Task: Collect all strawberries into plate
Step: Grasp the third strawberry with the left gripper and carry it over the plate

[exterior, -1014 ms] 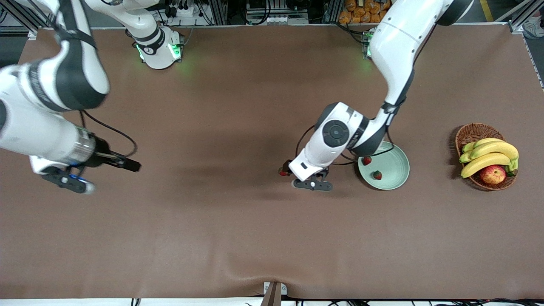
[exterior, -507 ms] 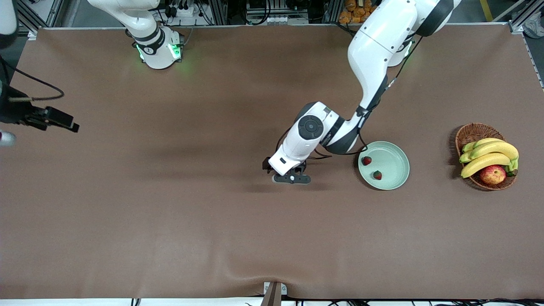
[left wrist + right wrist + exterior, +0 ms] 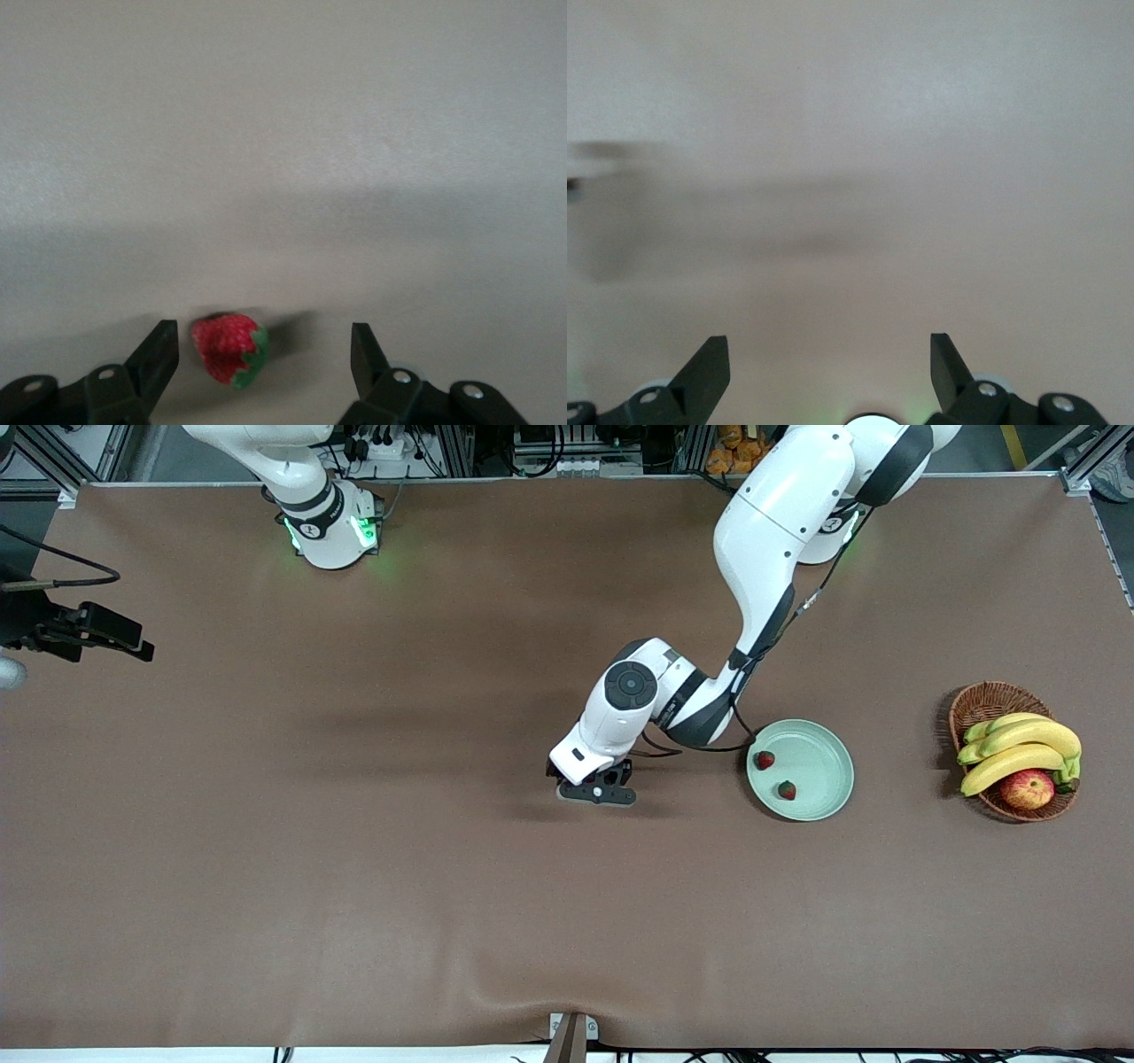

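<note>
Red and knobbly, with a small green leafy cap, the last loose strawberry lies on the brown felt-covered table between the spread fingers of the left gripper, close to one finger and with a clear gap to the other. A second ago this gripper was nearer the round, pale mint-green plate; it has since slid toward the right arm's end of the table and come down over the berry, hiding it from the front camera, so a grasp looks about to begin. Two more small red strawberries already rest in the plate, one nearer the front camera than the other. The right gripper, fingers wide and holding nothing, has drawn back to the table's edge at its own end and waits.
</note>
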Tool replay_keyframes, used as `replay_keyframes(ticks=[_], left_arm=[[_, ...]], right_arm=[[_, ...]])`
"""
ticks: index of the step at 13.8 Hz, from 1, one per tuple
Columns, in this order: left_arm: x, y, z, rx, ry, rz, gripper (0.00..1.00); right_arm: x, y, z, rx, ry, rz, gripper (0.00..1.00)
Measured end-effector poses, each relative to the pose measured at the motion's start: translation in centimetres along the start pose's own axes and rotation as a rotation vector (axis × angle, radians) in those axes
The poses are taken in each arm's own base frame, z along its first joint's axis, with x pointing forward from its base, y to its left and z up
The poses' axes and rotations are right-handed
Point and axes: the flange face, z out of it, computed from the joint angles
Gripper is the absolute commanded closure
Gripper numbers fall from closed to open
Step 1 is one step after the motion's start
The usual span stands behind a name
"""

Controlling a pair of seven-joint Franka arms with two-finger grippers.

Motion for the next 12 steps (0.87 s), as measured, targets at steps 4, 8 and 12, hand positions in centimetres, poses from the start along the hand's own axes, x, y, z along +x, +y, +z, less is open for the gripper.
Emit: replay_keyframes(ticks=[4, 8, 12], left_arm=[[-0.12, -0.39, 0.75, 0.014, -0.003, 0.008, 0.39], [-0.22, -0.80, 1.07, 0.026, -0.008, 0.010, 0.68], [-0.14, -0.85, 0.96, 0.030, -0.011, 0.009, 0.85]], right_arm=[[-0.08, -0.70, -0.09, -0.007, -0.002, 0.001, 0.00], [-0.29, -0.60, -0.11, -0.008, -0.017, 0.004, 0.00], [-0.40, -0.15, -0.90, -0.017, -0.010, 0.014, 0.00]])
